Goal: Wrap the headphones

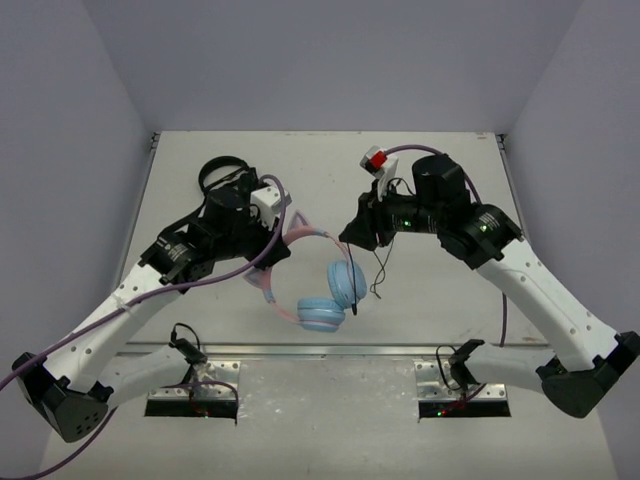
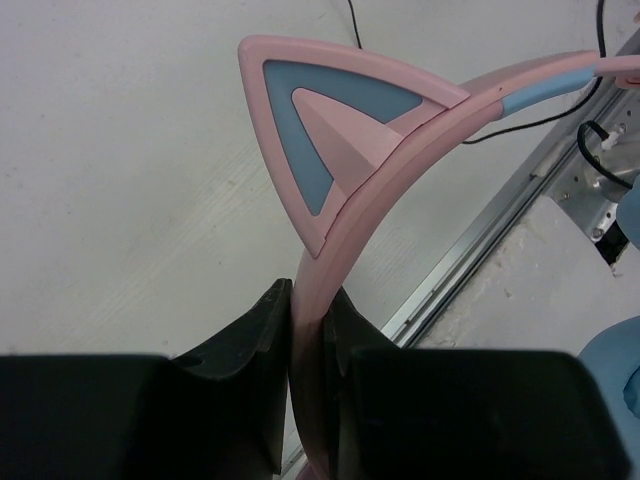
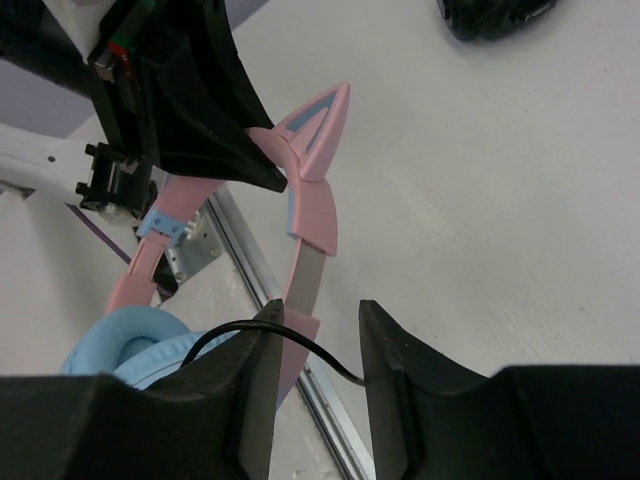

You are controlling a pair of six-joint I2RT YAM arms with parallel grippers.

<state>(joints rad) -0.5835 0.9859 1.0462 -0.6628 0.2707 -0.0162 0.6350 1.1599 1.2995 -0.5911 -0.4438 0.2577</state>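
Your left wrist view shows what the overhead cannot: the left gripper [image 2: 305,300] is clamped tight on the pink headband of the headphones [image 1: 320,314], just below a cat ear [image 2: 330,130]. The right wrist view shows the right gripper [image 3: 318,320] partly apart, with the black cable [image 3: 300,347] crossing between its fingers; whether it touches them you cannot tell. The headphones are held up in the air over the middle of the table. Black headphones [image 1: 222,172] lie toward its far left corner.

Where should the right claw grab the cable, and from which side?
Grip the cable on its free stretch beside the earcup, where it crosses the right claw's open gap. Come from the right, one finger each side: it's thin and slack, so close fully.
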